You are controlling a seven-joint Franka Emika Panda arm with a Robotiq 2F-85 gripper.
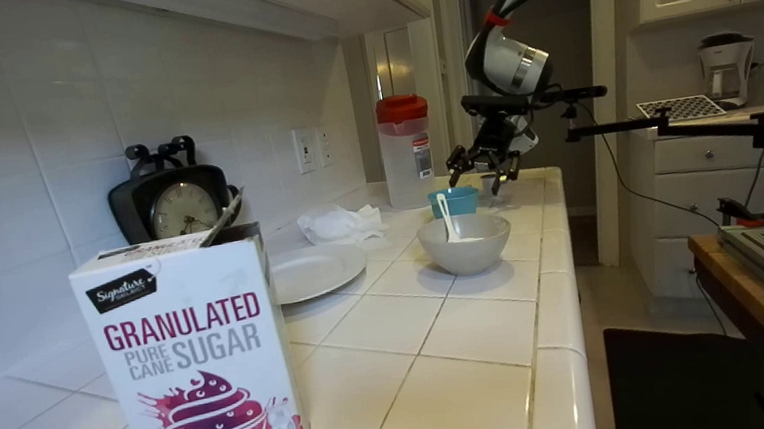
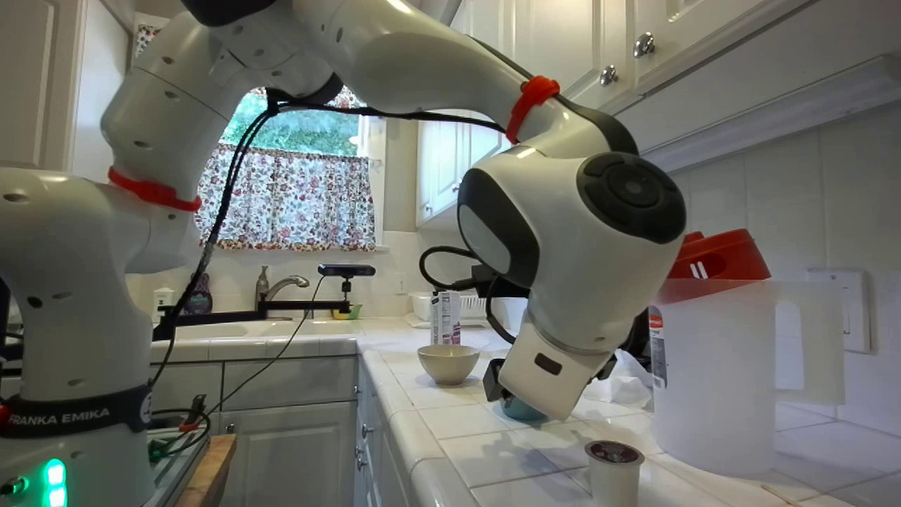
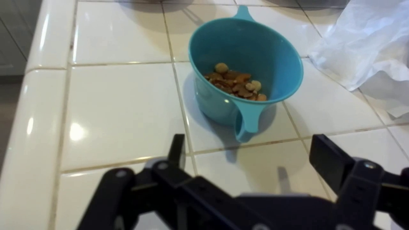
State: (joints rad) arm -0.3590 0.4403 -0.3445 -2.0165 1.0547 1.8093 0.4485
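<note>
My gripper (image 3: 248, 145) stands open, its black fingers (image 3: 332, 156) wide apart with only tile visible between them. Just ahead of it in the wrist view, a turquoise cup (image 3: 212, 103) rests upright on the tiled counter, its handle (image 3: 250, 118) turned toward the gap. Mixed nuts (image 3: 238, 86) lie at the bottom of this cup. From outside, the gripper (image 1: 480, 183) hangs just above and behind the cup (image 1: 461, 202); no contact is evident. A grey bowl (image 1: 466, 251) with a white spoon (image 1: 446, 215) leaning in it sits close by. The arm's wrist hides most of the gripper in an exterior view.
Crumpled white paper (image 3: 367, 48) lies beside the cup. A tall pitcher with a red lid (image 2: 711, 373) stands near the wall, and a small pod cup (image 2: 614, 472) near it. Farther along are a plate (image 1: 319, 273), a sugar box (image 1: 195, 364) and a clock (image 1: 182, 207).
</note>
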